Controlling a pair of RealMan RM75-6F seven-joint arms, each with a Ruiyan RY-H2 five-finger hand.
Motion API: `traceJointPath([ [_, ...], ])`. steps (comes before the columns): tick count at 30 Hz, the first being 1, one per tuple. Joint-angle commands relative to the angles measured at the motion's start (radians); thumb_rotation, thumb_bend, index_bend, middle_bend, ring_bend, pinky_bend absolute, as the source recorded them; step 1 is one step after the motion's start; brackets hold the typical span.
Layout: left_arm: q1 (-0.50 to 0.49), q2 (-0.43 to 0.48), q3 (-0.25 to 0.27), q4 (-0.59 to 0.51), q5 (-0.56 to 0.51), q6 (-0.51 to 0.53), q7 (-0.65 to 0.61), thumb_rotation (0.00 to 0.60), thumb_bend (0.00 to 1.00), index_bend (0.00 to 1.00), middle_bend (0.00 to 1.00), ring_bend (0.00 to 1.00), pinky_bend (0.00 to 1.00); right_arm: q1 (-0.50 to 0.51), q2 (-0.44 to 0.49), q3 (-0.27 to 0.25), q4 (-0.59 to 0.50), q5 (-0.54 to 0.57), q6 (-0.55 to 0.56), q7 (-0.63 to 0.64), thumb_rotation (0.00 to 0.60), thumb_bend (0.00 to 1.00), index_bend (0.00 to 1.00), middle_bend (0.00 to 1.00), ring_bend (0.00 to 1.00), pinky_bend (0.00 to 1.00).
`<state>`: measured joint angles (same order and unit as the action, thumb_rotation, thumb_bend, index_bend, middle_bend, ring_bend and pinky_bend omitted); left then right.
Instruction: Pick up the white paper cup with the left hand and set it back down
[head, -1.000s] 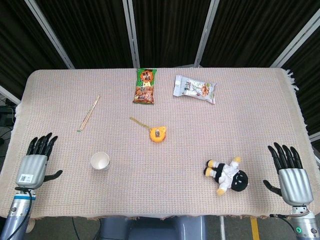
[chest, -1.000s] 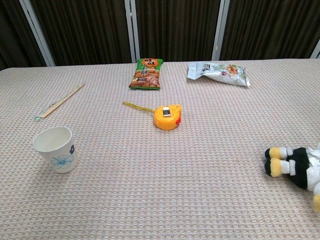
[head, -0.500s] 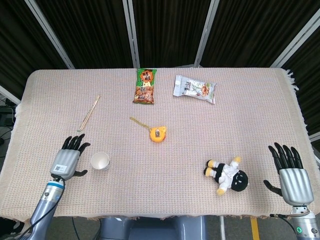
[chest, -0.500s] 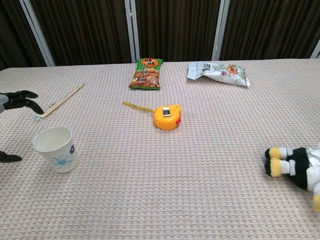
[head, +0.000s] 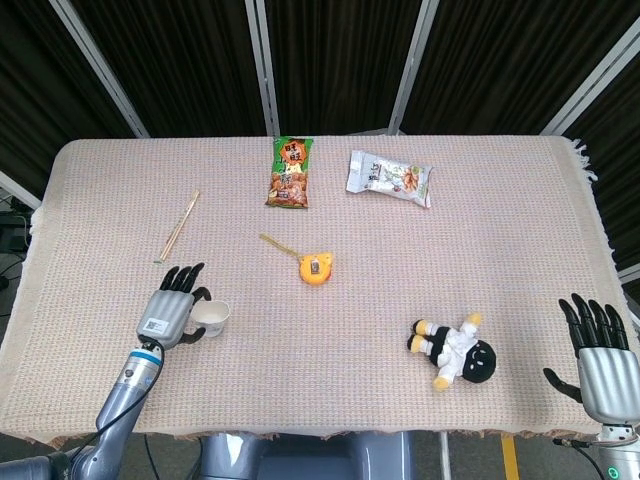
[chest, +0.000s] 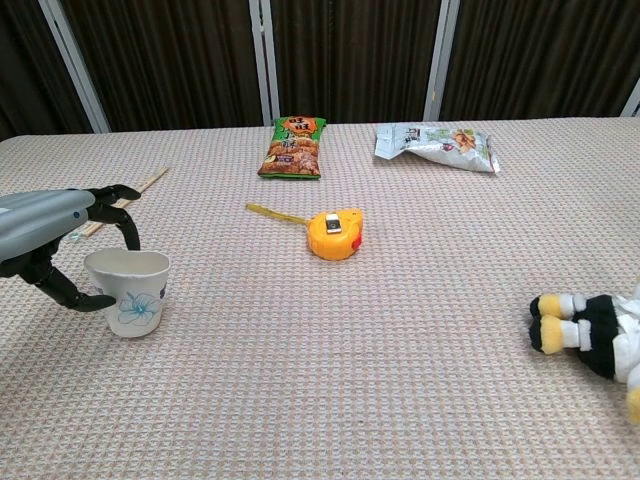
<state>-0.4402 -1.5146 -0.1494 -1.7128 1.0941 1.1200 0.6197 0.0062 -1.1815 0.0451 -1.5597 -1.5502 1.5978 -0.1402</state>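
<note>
The white paper cup (head: 212, 318) (chest: 128, 291), printed with a blue flower, stands upright on the cloth at the front left. My left hand (head: 170, 312) (chest: 55, 240) wraps it from the left, fingers (chest: 122, 205) arched behind the rim and thumb (chest: 88, 301) against the near side. The cup's base still rests on the table. My right hand (head: 604, 362) hovers open with its fingers spread at the front right corner; only the head view shows it.
A pair of chopsticks (head: 178, 227) lies just beyond the left hand. An orange tape measure (head: 315, 269) sits mid-table, a plush doll (head: 455, 351) at the front right. A green snack bag (head: 290, 172) and a silver one (head: 389, 178) lie at the back.
My left hand swept in from the front left edge and closed around the cup, which shifted a little to the right. The right hand drifted slightly toward the front right.
</note>
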Motion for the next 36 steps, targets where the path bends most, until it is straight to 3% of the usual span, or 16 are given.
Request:
traceJointPath([
  [1, -0.005, 0.002, 0.003, -0.011, -0.008, 0.008, -0.001, 0.600, 0.24, 0.47, 0.00, 0.00, 0.00, -0.001, 0.001, 0.000, 0.000, 0.001, -0.001, 0.001, 0.600, 0.05, 0.00, 0.00, 0.00, 0.00],
  [6, -0.001, 0.013, -0.006, -0.040, -0.008, 0.027, -0.058, 0.600, 0.24, 0.49, 0.00, 0.00, 0.00, -0.001, 0.002, 0.000, -0.002, -0.003, -0.002, 0.005, 0.600, 0.05, 0.00, 0.00, 0.00, 0.00],
  [10, 0.012, 0.000, -0.034, -0.051, 0.037, 0.037, -0.240, 0.600, 0.24, 0.49, 0.00, 0.00, 0.00, 0.004, 0.001, 0.002, -0.003, -0.006, -0.009, 0.004, 0.600, 0.05, 0.00, 0.00, 0.00, 0.00],
  [16, 0.021, -0.081, -0.057, 0.049, 0.075, 0.018, -0.527, 0.600, 0.24, 0.48, 0.00, 0.00, 0.00, 0.010, -0.002, 0.002, -0.004, -0.011, -0.018, -0.004, 0.600, 0.05, 0.00, 0.00, 0.00, 0.00],
  [21, 0.002, -0.104, -0.043, 0.131, 0.038, -0.096, -0.652, 0.600, 0.24, 0.46, 0.00, 0.00, 0.00, 0.015, -0.002, 0.002, -0.005, -0.012, -0.027, -0.005, 0.600, 0.05, 0.00, 0.00, 0.00, 0.00],
  [28, -0.014, -0.091, -0.017, 0.236, 0.034, -0.145, -0.656, 0.600, 0.24, 0.39, 0.00, 0.00, 0.00, 0.016, 0.002, 0.007, -0.007, -0.008, -0.027, 0.005, 0.600, 0.05, 0.00, 0.00, 0.00, 0.00],
  [30, -0.015, -0.066, -0.010, 0.231, 0.027, -0.146, -0.625, 0.600, 0.24, 0.31, 0.00, 0.00, 0.00, 0.015, 0.003, 0.008, -0.007, -0.009, -0.024, 0.007, 0.600, 0.05, 0.00, 0.00, 0.00, 0.00],
  [34, -0.029, 0.013, 0.013, 0.171, -0.034, -0.183, -0.510, 0.600, 0.20, 0.04, 0.00, 0.00, 0.00, 0.015, 0.001, 0.006, -0.009, -0.012, -0.023, 0.001, 0.600, 0.05, 0.00, 0.00, 0.00, 0.00],
  [36, -0.038, 0.042, 0.010, 0.130, -0.062, -0.185, -0.472, 0.600, 0.18, 0.01, 0.00, 0.00, 0.00, 0.014, -0.001, 0.005, -0.009, -0.014, -0.022, -0.003, 0.600, 0.05, 0.00, 0.00, 0.00, 0.00],
])
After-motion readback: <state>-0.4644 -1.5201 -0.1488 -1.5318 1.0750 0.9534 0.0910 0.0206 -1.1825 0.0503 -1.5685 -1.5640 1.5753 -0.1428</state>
